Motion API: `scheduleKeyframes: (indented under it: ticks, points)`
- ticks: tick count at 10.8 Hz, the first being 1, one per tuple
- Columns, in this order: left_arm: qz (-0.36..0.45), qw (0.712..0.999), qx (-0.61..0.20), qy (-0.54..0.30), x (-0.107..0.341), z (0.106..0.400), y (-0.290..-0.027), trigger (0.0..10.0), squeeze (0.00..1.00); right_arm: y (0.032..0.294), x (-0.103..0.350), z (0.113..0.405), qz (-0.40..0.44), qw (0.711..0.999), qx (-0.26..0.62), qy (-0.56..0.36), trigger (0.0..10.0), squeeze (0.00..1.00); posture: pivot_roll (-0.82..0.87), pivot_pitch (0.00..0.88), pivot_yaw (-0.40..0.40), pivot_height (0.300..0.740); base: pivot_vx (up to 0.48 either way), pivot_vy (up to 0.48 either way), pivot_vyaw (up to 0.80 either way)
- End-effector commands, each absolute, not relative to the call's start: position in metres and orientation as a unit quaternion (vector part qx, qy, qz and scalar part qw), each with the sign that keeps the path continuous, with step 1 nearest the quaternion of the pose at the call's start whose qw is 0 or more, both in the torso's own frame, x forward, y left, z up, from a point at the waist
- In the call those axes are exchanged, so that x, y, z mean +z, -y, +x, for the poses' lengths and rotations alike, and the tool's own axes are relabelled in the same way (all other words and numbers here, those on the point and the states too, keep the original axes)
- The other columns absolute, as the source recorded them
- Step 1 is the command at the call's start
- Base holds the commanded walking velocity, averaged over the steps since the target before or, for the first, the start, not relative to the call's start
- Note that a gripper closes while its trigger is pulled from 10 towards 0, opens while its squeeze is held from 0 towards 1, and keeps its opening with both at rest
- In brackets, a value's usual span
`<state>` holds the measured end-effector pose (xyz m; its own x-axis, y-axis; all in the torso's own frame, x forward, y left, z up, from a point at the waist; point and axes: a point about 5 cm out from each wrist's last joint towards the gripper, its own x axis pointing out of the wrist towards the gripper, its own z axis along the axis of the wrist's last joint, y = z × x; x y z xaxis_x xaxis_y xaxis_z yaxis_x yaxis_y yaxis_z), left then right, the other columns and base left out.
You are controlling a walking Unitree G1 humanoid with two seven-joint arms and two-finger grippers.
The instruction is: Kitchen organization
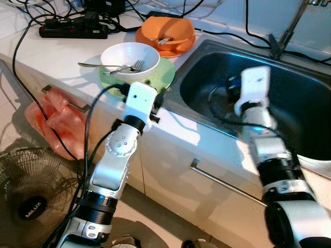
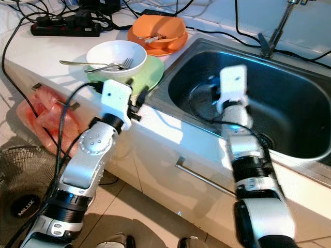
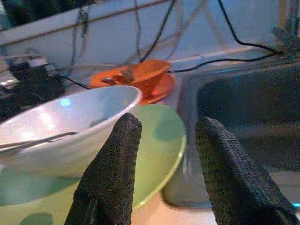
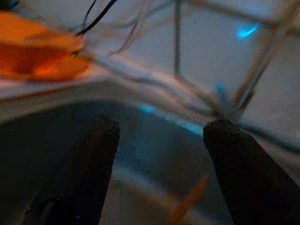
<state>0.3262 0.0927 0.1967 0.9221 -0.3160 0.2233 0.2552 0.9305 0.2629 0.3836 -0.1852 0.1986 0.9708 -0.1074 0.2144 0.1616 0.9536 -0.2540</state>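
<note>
A white bowl (image 1: 130,59) holding a fork (image 1: 135,65) and a spoon (image 1: 95,65) sits on a green plate (image 1: 164,76) on the counter, beside the steel sink (image 1: 204,57). Behind it, an orange bowl (image 1: 166,31) rests on an orange plate. My left gripper (image 3: 164,129) is open at the near edge of the green plate, its fingers (image 3: 115,164) straddling the plate rim just below the white bowl (image 3: 61,126). My right gripper (image 4: 161,126) hangs open over the dark sink basin, with nothing between its fingers.
A black power strip (image 1: 72,31) and several cables lie at the back of the counter. A faucet (image 1: 292,23) stands behind the sink. A pink plastic bag (image 1: 51,116) hangs on a drawer handle, and a floor fan (image 1: 31,201) stands below left.
</note>
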Motion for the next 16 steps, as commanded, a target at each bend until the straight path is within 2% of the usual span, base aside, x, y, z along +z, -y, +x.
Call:
scheduleKeyframes:
  ticks: [1, 3, 6, 10, 13, 16]
  points:
    - [0.118, 0.973, -0.141, 0.141, 0.197, 0.323, -0.093, 10.0, 0.0, 0.191, 0.224, 0.384, -0.14, 0.974, -0.092, 0.151, 10.0, 0.0, 0.07, 0.073, -0.038, 0.74, 0.0, 0.0, 0.0]
    - [0.124, 0.971, -0.141, 0.149, 0.196, 0.322, -0.091, 10.0, 0.0, 0.202, 0.249, 0.381, -0.147, 0.958, -0.127, 0.209, 10.0, 0.0, 0.07, 0.071, -0.04, 0.74, 0.0, 0.0, 0.0]
    - [0.166, 0.961, -0.113, 0.188, 0.202, 0.317, -0.096, 10.0, 0.0, 0.178, 0.228, 0.379, -0.132, 0.971, -0.064, 0.187, 10.0, 0.0, 0.07, 0.092, -0.046, 0.74, 0.0, 0.0, 0.0]
    - [0.184, 0.963, -0.014, 0.198, 0.193, 0.303, -0.126, 10.0, 0.0, 0.166, 0.205, 0.374, -0.121, 0.98, -0.035, 0.157, 10.0, 0.0, 0.09, 0.108, -0.052, 0.74, 0.0, 0.0, 0.0]
    - [0.155, 0.968, 0.05, 0.193, 0.191, 0.305, -0.151, 10.0, 0.0, 0.165, 0.202, 0.373, -0.115, 0.981, -0.032, 0.153, 10.0, 0.0, 0.09, 0.108, -0.052, 0.74, 0.0, 0.0, 0.0]
    - [0.14, 0.968, 0.064, 0.197, 0.196, 0.31, -0.163, 10.0, 0.0, 0.164, 0.202, 0.372, -0.112, 0.981, -0.032, 0.154, 10.0, 0.0, 0.09, 0.107, -0.054, 0.74, 0.0, 0.0, 0.0]
